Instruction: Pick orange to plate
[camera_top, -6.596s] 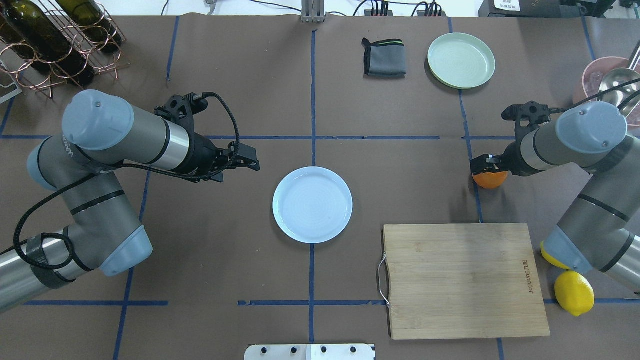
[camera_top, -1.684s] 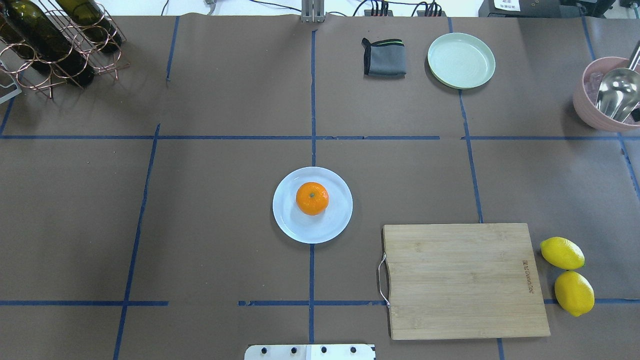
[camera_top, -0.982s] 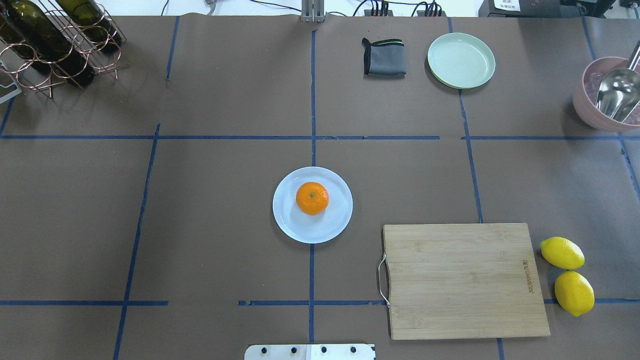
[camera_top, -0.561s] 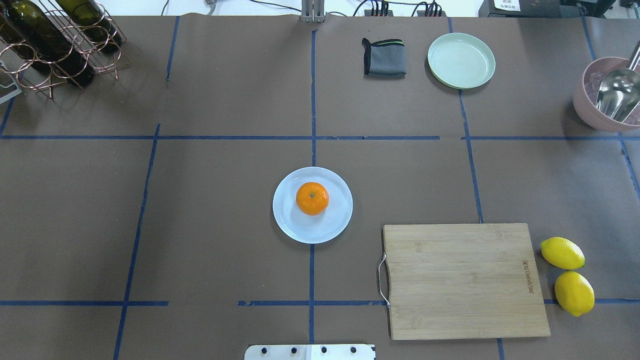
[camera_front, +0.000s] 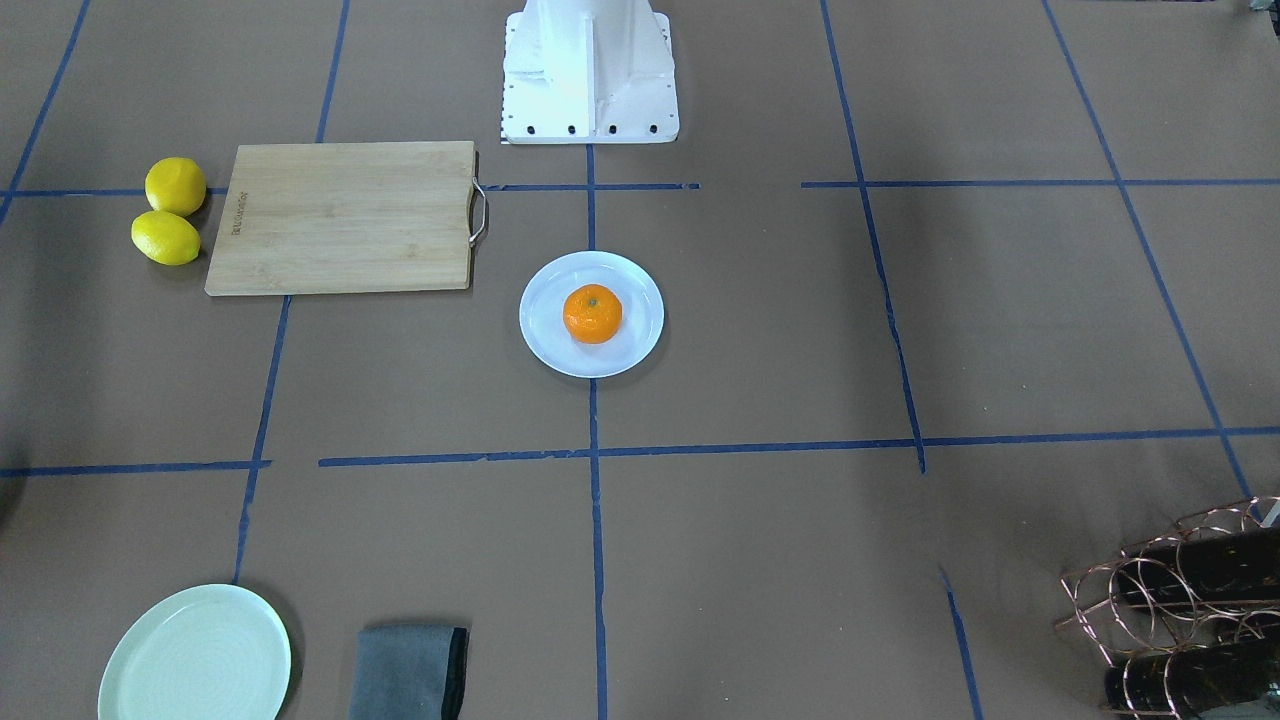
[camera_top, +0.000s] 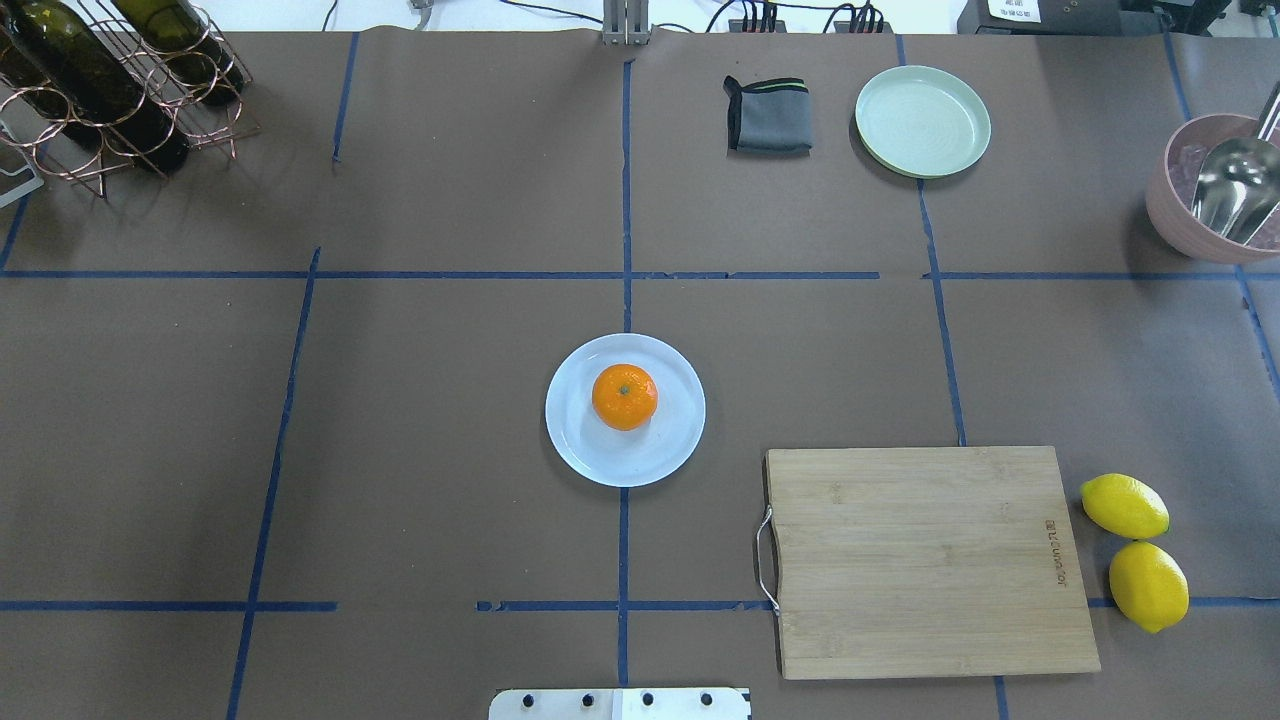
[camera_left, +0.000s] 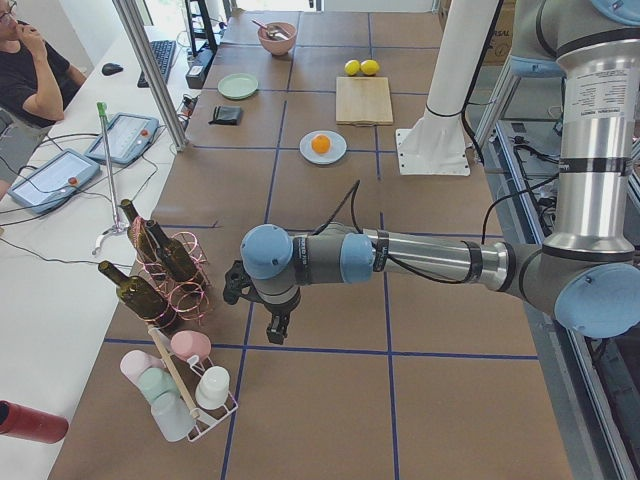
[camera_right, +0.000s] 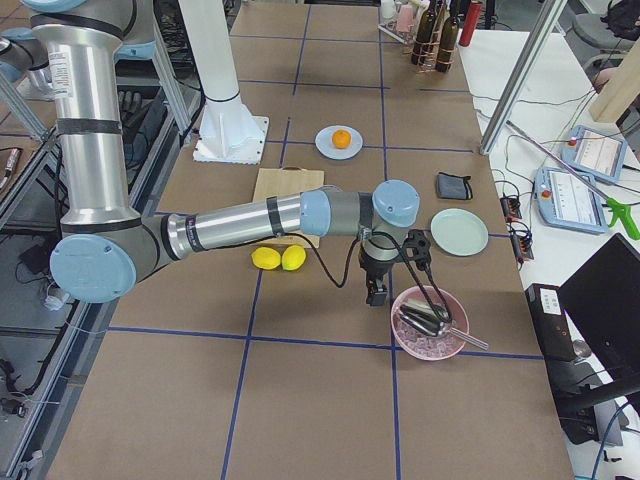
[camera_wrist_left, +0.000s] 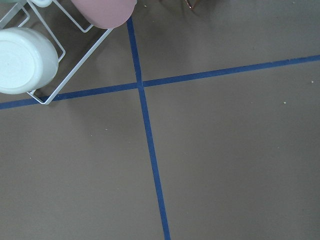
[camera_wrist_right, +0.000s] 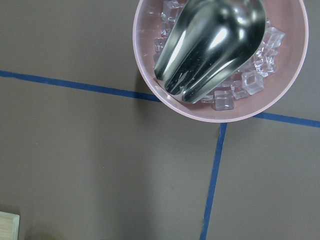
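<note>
The orange rests stem-up in the middle of the white plate at the table's centre, with nothing touching it. The front view shows the same orange on the plate. Both arms are outside the overhead view. My left gripper hangs over the table's left end by the bottle rack, far from the plate; I cannot tell whether it is open or shut. My right gripper hangs beside the pink bowl at the right end, and its state is equally unclear.
A bamboo cutting board lies right of the plate, with two lemons beyond it. A mint-green plate and a grey cloth sit at the back. A pink bowl holds ice and a scoop; a wine rack stands back left.
Since 6.6 s ago the orange has gone from the right side of the table onto the white plate, and both arms have left the overhead view. Only my left arm has moved in the last second.
</note>
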